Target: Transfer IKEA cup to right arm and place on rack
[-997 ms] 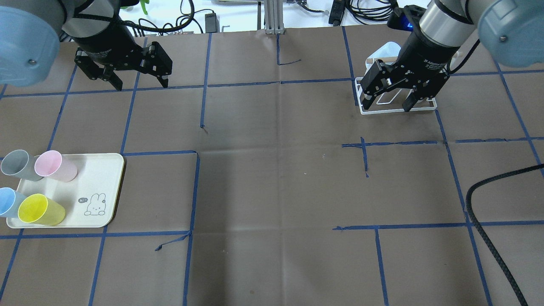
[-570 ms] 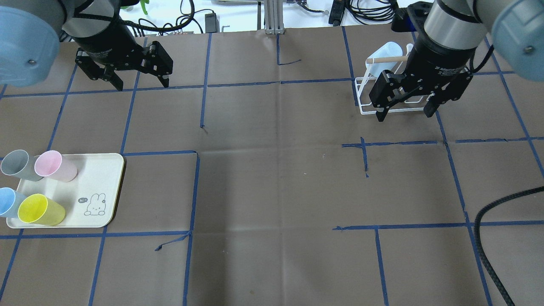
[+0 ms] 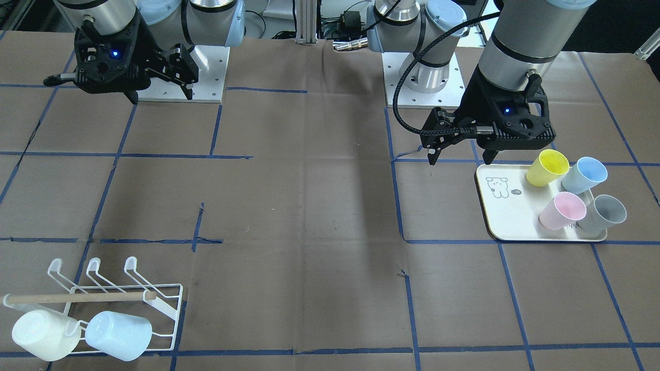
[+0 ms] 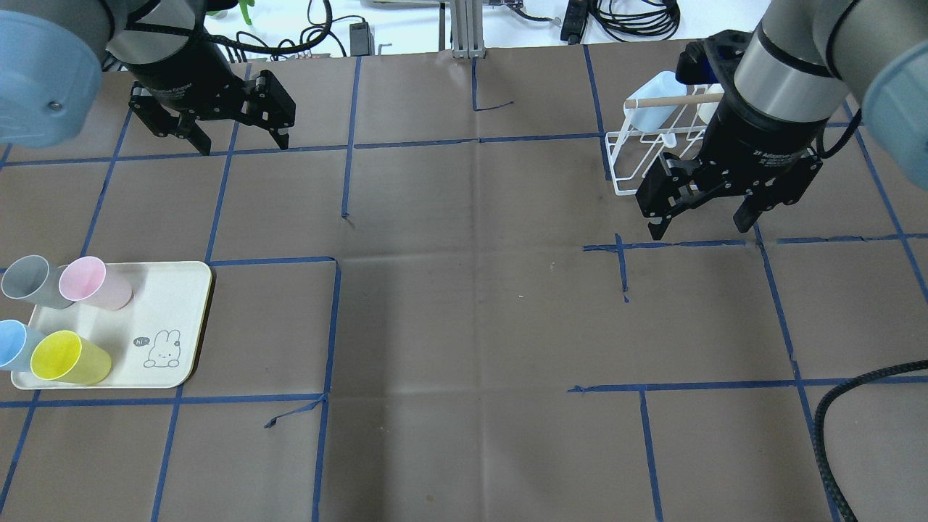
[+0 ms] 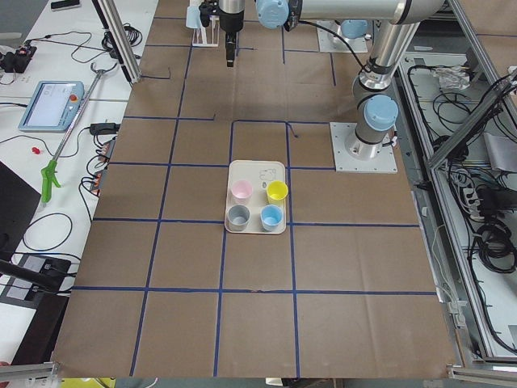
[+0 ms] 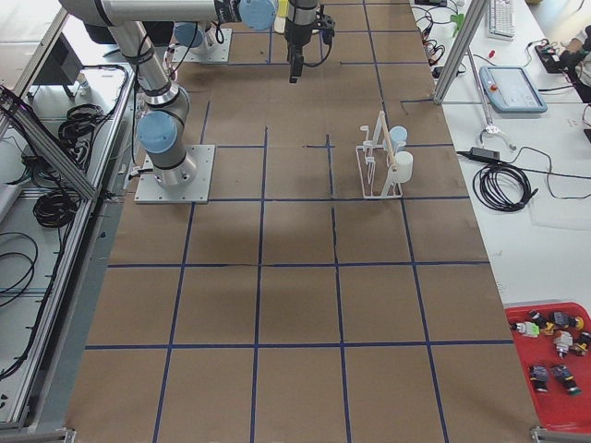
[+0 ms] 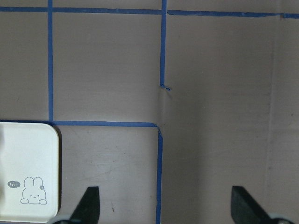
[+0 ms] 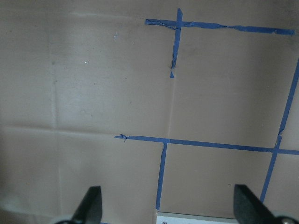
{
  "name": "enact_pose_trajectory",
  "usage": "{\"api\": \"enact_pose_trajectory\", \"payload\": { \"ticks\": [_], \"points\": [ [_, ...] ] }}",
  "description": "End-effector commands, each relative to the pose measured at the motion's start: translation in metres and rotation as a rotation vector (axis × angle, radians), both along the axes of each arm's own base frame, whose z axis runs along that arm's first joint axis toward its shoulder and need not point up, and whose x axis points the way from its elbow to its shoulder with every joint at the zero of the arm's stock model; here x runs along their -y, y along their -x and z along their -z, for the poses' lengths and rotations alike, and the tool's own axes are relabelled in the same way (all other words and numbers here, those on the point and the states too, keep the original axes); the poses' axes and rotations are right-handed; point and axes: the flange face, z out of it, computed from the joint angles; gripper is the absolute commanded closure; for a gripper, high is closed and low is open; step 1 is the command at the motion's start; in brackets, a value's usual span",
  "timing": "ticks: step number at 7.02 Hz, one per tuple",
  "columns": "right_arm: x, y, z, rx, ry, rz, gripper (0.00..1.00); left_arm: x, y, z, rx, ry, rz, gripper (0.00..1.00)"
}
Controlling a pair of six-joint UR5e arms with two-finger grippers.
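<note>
- The right gripper [image 4: 702, 225] hangs over bare brown paper [image 4: 464, 304] just in front of the rack [image 4: 622, 163]. Its fingers are spread wide, with nothing between them.
- Overhead, the right arm [image 4: 776, 87] blocks the rack's right end, and the white cup [image 4: 702, 110] there is only a sliver beside the wrist.
- The front camera clears that up. The pale blue cup [image 3: 118, 335] and the white cup lie tipped over side by side on the thin white wire, below a light wooden dowel [image 3: 77, 297].
- I can't tell whether a prong runs up inside either cup.
- Three hooked prongs [image 3: 93, 264] curl up along the rack's robot-side row.
- The left gripper [image 4: 243, 145] is parted too and empty, raised near the tray [image 4: 181, 319].
- The tray is smooth cream with rounded corners and a rabbit drawing [image 4: 161, 349].
- Four matte plastic cups stand on it, mouths up: the yellow cup [image 4: 69, 357], blue cup [image 4: 13, 344], pink cup [image 4: 90, 283] and grey cup [image 4: 29, 281].
- Overhead, the frame edge clips the blue cup, while the front view shows all four whole.
- The left wrist view gives two dark fingertips [image 7: 91, 205], blue tape [image 7: 163, 42] and the tray's rabbit corner.
- The right wrist view adds a white strip [image 8: 196, 217] at its bottom edge, too cropped to identify.
- In both side views the grippers are too small to read.
- A black braided cable [image 4: 834, 406] runs off the lower right.
</note>
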Motion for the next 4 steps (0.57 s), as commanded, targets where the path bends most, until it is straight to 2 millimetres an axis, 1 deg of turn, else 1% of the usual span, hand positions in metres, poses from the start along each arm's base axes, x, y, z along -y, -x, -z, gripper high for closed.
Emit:
{"api": "enact_pose_trajectory", "payload": {
  "ticks": [1, 2, 3, 4],
  "points": [
    [0.005, -0.002, 0.010, -0.042, -0.011, 0.027, 0.00, 0.000, 0.000, -0.001, -0.002, 0.002, 0.000, 0.00],
    [0.007, -0.016, 0.013, -0.049, 0.015, -0.002, 0.00, 0.001, 0.000, 0.000, -0.002, 0.001, 0.000, 0.00],
    [0.012, -0.020, 0.018, -0.049, 0.011, -0.010, 0.00, 0.001, 0.000, 0.001, -0.002, -0.001, 0.000, 0.00],
    [0.012, -0.020, 0.017, -0.049, 0.011, -0.010, 0.00, 0.001, 0.000, 0.002, -0.002, -0.002, 0.002, 0.00]
  ]
}}
